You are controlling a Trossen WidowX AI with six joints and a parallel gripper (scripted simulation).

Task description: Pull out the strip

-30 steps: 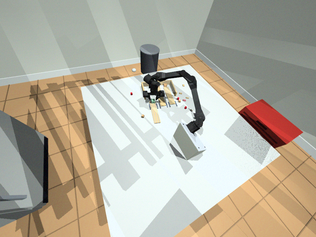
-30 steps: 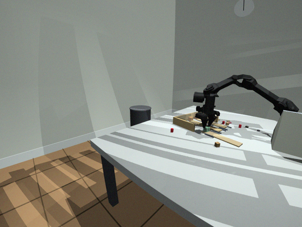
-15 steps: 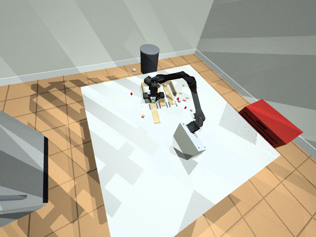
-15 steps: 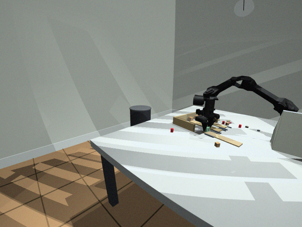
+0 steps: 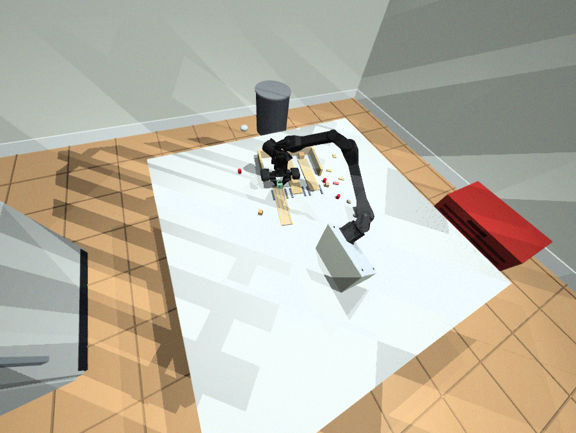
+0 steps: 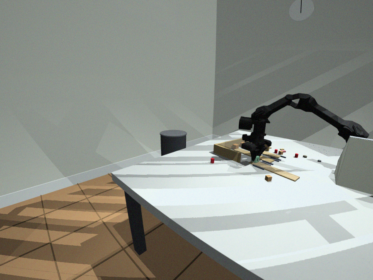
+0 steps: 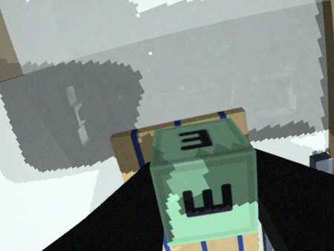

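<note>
Strip pull looks done: the blue-lined strip (image 5: 285, 208) lies drawn out from the wooden tray (image 5: 263, 164) toward the near side of the worktop (image 5: 326, 326), further out than the other strips beside it, which sit w/ their ends close to the tray

Labelled cube (image 7: 205, 183), pale green w/ a dark "E"-type mark on two faces, sits at the tray-side end of that strip, just outside the tray's open end. In the wrist view the strip's blue lines run under it on both sides, so I judge it's not lifted yet, resting on or barely above the wood

Hand (image 7: 206, 191) is down over the cube, closed to roughly a third of its range, w/ the dark fingers pressed on the cube's two sides. It has hold of the cube

Left to do, as I read it: raise the cube off the strip & keep it up. Grip sits about mid-height on the cube, so a straight lift away from the strip should do
</note>
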